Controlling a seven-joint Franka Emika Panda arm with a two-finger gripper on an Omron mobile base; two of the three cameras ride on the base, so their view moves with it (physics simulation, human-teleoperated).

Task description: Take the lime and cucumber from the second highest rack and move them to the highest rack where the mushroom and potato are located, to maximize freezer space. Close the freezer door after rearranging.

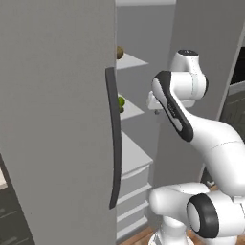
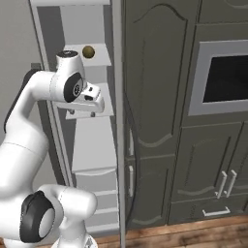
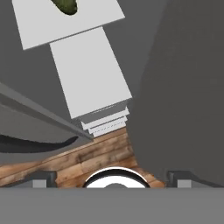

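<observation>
The freezer [image 2: 92, 145] stands open, and its plain grey door [image 1: 52, 119] with the long dark handle [image 1: 113, 139] swings toward me on the left. A brown lump [image 1: 119, 51] sits on the highest rack [image 2: 99, 58]. On the second highest rack [image 1: 131, 110] a green piece [image 1: 121, 102] peeks past the door edge; I cannot tell whether it is lime or cucumber. The hand view catches the end of the yellow-green cucumber [image 3: 65, 5] on that rack [image 3: 70, 24]. My gripper [image 1: 154, 107] [image 2: 94, 102] [image 3: 111, 179] hovers in front of this rack, pointing down, open and empty.
Pale drawers [image 3: 94, 83] stack below the racks, above a wooden floor [image 3: 65, 168]. Dark panelled cupboards [image 2: 155, 121] and an oven window [image 2: 225, 80] stand right of the freezer. The arm's elbow [image 1: 174, 107] is out in front of the freezer.
</observation>
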